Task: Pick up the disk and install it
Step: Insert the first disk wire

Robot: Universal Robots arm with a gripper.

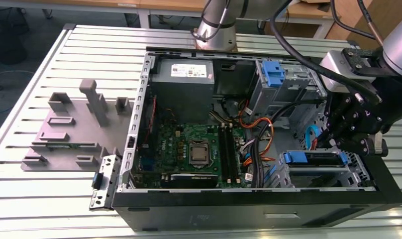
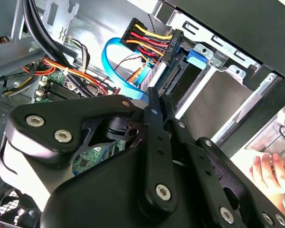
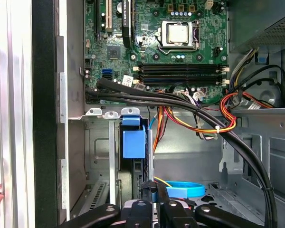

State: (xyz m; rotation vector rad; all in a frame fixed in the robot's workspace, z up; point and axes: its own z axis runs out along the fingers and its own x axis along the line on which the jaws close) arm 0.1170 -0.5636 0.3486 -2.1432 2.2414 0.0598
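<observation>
The claw (image 2: 157, 97), clenched on nothing visible, is hanging just beside the disk (image 1: 312, 158), seemingly seating it in the drive bay (image 1: 357, 172) at the exterior view's near right.

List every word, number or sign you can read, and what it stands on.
Nothing reads clearly.
White sticker on the power supply: print, too small to read.
Motherboard: white markings, too small to read.
White tag on the cable bundle: blurred.
Disk: blue end tab, no print seen.
</observation>
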